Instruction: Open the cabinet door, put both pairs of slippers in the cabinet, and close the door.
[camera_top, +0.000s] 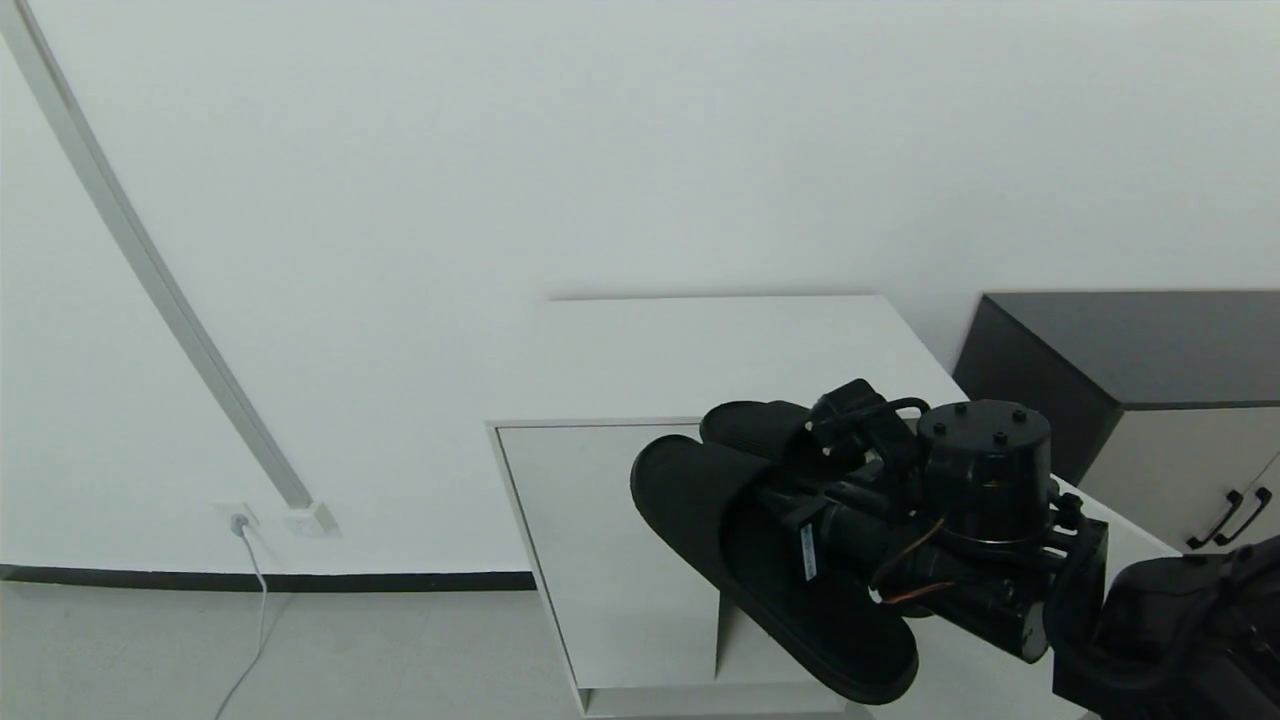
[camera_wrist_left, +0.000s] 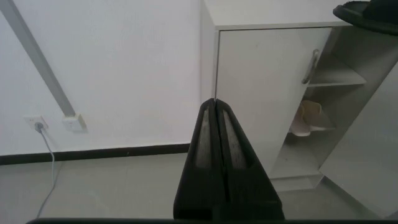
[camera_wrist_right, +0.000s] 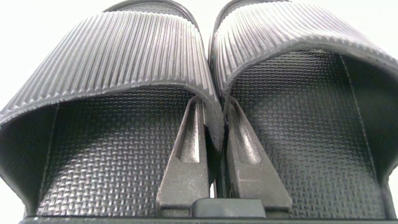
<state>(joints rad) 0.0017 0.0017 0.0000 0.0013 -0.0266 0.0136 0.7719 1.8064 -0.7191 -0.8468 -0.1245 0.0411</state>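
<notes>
My right gripper (camera_top: 790, 500) is shut on a pair of black slippers (camera_top: 770, 560), held in the air in front of the white cabinet (camera_top: 720, 350) near its top. In the right wrist view its fingers (camera_wrist_right: 186, 155) pinch the two slippers' (camera_wrist_right: 124, 81) inner walls together. The cabinet door (camera_wrist_left: 267, 93) with its handle (camera_wrist_left: 309, 65) is shut; the open half beside it shows shelves. A pale pair of slippers (camera_wrist_left: 308, 118) lies on a lower shelf. My left gripper (camera_wrist_left: 214, 109) is shut on nothing, low and to the left of the cabinet, facing the door.
A dark-topped cabinet (camera_top: 1130, 340) with black handles (camera_top: 1230, 515) stands to the right of the white one. On the wall to the left are a slanted conduit (camera_top: 150, 270) and a socket with a cable (camera_top: 238, 520). Bare floor lies left of the cabinet.
</notes>
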